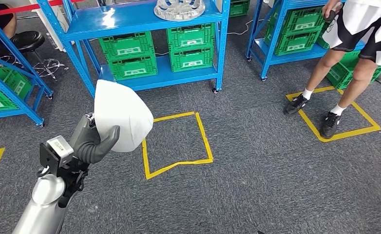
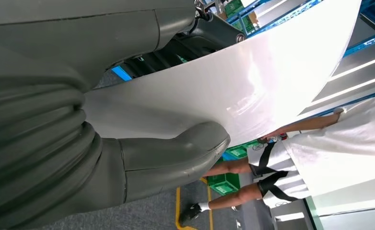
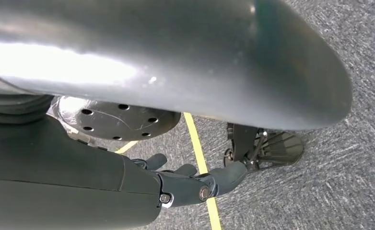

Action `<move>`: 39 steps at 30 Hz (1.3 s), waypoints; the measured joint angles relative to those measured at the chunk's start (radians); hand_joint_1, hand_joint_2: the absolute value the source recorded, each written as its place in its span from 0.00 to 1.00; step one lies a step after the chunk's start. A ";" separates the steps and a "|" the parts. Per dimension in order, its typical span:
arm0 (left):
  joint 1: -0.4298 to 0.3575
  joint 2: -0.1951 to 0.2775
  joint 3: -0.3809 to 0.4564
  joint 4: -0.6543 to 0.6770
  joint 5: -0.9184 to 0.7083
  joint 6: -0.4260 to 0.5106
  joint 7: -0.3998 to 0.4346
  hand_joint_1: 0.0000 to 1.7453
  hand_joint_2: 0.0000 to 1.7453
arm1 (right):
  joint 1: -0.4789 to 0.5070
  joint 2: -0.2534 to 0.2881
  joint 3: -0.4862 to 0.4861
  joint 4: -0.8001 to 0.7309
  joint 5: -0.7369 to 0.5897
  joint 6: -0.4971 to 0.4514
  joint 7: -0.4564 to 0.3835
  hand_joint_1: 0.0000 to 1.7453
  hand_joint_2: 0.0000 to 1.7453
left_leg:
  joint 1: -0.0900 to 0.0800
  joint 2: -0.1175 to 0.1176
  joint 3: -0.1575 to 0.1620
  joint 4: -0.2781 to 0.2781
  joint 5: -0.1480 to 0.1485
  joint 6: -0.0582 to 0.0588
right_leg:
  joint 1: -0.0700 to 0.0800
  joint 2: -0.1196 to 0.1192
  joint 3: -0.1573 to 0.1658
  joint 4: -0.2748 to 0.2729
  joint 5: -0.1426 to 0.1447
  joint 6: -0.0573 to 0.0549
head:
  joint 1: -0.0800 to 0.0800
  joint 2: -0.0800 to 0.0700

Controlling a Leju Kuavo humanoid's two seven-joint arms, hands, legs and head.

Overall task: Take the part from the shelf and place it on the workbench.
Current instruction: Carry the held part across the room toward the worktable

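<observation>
Part [image 1: 122, 114]: white, smooth, curved shell; you had it raised over the grey carpet [image 1: 257, 161], in front of the blue shelf [image 1: 144, 19] and clear of it. In the left wrist view the same part [image 2: 252, 81] ran as a broad glossy white sheet across the hand.

Left hand [image 1: 92, 141]: gripped the part, thick grey thumb [image 2: 176, 153] pressed on its near face, darker fingers [image 2: 176, 52] behind the far face.

Right hand [image 3: 185, 184]: hung low over the carpet beside a yellow floor line [image 3: 201, 158]; fingers loosely extended and apart, holding nothing.

Shelf contents: green crates [image 1: 130, 56] stacked on the lower level, a silvery ring-shaped metal piece [image 1: 179, 9] on the upper level.

Floor markings: yellow taped square [image 1: 176, 146] just beside the held part; a second yellow square [image 1: 339, 114] well apart to the right.

Bystander: you had a person [image 1: 354, 44] in white and black clothing standing with dark shoes at the second square.

Stool [image 1: 28, 41]: black, at far left.
</observation>
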 joint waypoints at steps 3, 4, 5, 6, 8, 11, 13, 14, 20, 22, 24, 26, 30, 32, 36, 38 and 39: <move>0.000 0.000 0.000 0.000 0.001 -0.003 0.000 1.00 1.00 | 0.000 0.001 0.000 0.000 0.000 0.001 -0.001 0.00 0.00 | 0.000 -0.001 -0.002 0.000 0.012 0.001 | 0.001 -0.002 0.001 0.001 0.000 0.002 | 0.000 0.000; 0.000 0.000 0.000 0.000 0.001 -0.004 0.000 1.00 1.00 | 0.000 0.001 0.001 0.000 0.000 0.001 -0.001 0.00 0.00 | -0.001 -0.001 -0.003 0.000 0.016 0.000 | 0.001 -0.003 0.001 -0.001 0.001 0.005 | 0.000 0.000; 0.000 0.000 0.000 -0.001 0.001 -0.004 0.000 1.00 1.00 | -0.001 0.001 0.001 0.000 0.000 0.001 -0.001 0.00 0.00 | 0.002 -0.003 0.000 -0.006 0.021 -0.001 | 0.003 -0.006 0.002 -0.003 0.000 0.008 | 0.000 0.000; -0.001 -0.001 0.000 -0.002 0.001 -0.005 0.000 1.00 1.00 | 0.000 0.001 0.001 0.000 0.000 0.001 -0.002 0.00 0.00 | 0.005 -0.005 0.004 -0.013 0.027 -0.003 | 0.004 -0.006 0.002 0.000 -0.004 0.012 | 0.001 0.000; -0.002 -0.003 0.000 -0.004 0.001 -0.008 0.000 1.00 1.00 | -0.001 0.000 0.001 0.000 0.000 0.002 -0.002 0.00 0.00 | 0.014 -0.011 0.009 -0.028 0.040 -0.003 | 0.003 -0.003 -0.019 0.051 -0.044 0.021 | 0.005 0.000; 0.001 -0.005 0.000 -0.003 0.001 -0.010 0.001 1.00 1.00 | 0.000 0.000 0.002 0.000 -0.001 0.002 -0.002 0.00 0.00 | 0.016 -0.028 -0.004 -0.026 0.046 -0.002 | -0.008 0.002 -0.104 0.234 -0.142 0.036 | 0.010 0.000; 0.006 -0.005 0.000 -0.003 0.001 -0.011 0.002 1.00 1.00 | 0.001 0.000 0.003 0.000 -0.001 0.002 -0.002 0.00 0.00 | 0.018 -0.046 -0.017 -0.017 0.049 -0.006 | -0.013 0.004 -0.113 0.257 -0.136 0.044 | 0.011 0.000; 0.008 -0.005 0.000 -0.003 0.001 -0.011 0.002 1.00 1.00 | 0.001 0.000 0.003 0.000 -0.001 0.002 -0.002 0.00 0.00 | 0.020 -0.055 -0.025 -0.010 0.050 -0.009 | -0.017 0.008 -0.087 0.206 -0.106 0.047 | 0.011 0.000; 0.015 -0.004 0.002 -0.010 0.000 -0.012 0.000 1.00 1.00 | 0.000 0.000 0.004 0.000 -0.001 0.002 -0.002 0.00 0.00 | 0.020 -0.108 -0.058 0.013 0.057 -0.047 | -0.014 0.056 -0.008 0.032 -0.036 0.010 | 0.013 0.000; 0.019 -0.001 0.005 -0.013 0.000 -0.013 -0.001 1.00 1.00 | -0.001 0.001 0.004 0.000 -0.001 0.002 -0.002 0.00 0.00 | 0.021 -0.095 -0.070 0.024 0.050 -0.056 | -0.016 0.034 -0.010 0.028 -0.024 -0.007 | 0.012 0.000; 0.021 0.001 0.008 -0.014 0.000 -0.013 -0.001 1.00 1.00 | 0.001 0.001 0.004 0.000 -0.002 0.002 -0.003 0.00 0.00 | 0.020 -0.048 -0.107 0.112 -0.011 -0.061 | -0.017 0.010 -0.016 0.025 -0.015 -0.018 | 0.006 0.000; 0.024 0.002 0.008 -0.014 0.000 -0.014 -0.001 1.00 1.00 | 0.005 0.001 0.004 0.000 -0.002 0.002 -0.002 0.00 0.00 | 0.020 -0.018 -0.157 0.253 -0.091 -0.067 | -0.015 -0.019 -0.023 0.026 -0.011 -0.020 | 0.002 0.000; 0.028 0.002 0.008 -0.015 -0.001 -0.015 -0.001 1.00 1.00 | 0.006 0.001 0.004 0.000 -0.002 0.002 -0.002 0.00 0.00 | 0.020 0.007 -0.080 0.203 -0.075 -0.064 | -0.014 -0.073 -0.028 0.028 -0.010 -0.014 | 0.003 0.000; 0.027 0.001 0.008 -0.017 -0.002 -0.016 -0.001 1.00 1.00 | 0.004 0.002 0.004 0.000 -0.002 0.003 -0.003 0.00 0.00 | 0.015 0.042 0.003 0.074 -0.044 -0.055 | -0.010 -0.094 -0.025 0.029 -0.012 -0.005 | 0.003 0.000; 0.028 0.001 0.010 -0.021 -0.007 -0.017 -0.001 1.00 1.00 | -0.001 0.001 0.004 0.000 -0.003 0.003 -0.003 0.00 0.00 | 0.010 0.030 0.020 0.029 -0.032 -0.028 | -0.008 -0.120 -0.015 0.023 -0.011 0.024 | 0.005 0.000; 0.026 0.001 0.010 -0.023 -0.009 -0.017 -0.001 1.00 1.00 | -0.004 0.001 0.004 0.000 -0.003 0.003 -0.003 0.00 0.00 | 0.016 0.010 0.018 0.022 -0.024 -0.014 | -0.012 -0.077 -0.027 0.054 -0.036 0.036 | 0.007 0.000; 0.025 -0.001 0.010 -0.024 -0.009 -0.017 -0.001 1.00 1.00 | -0.003 0.001 0.004 0.000 -0.003 0.003 -0.003 0.00 0.00 | 0.018 0.000 0.018 0.020 -0.021 -0.009 | -0.014 -0.044 -0.049 0.101 -0.065 0.040 | 0.008 0.000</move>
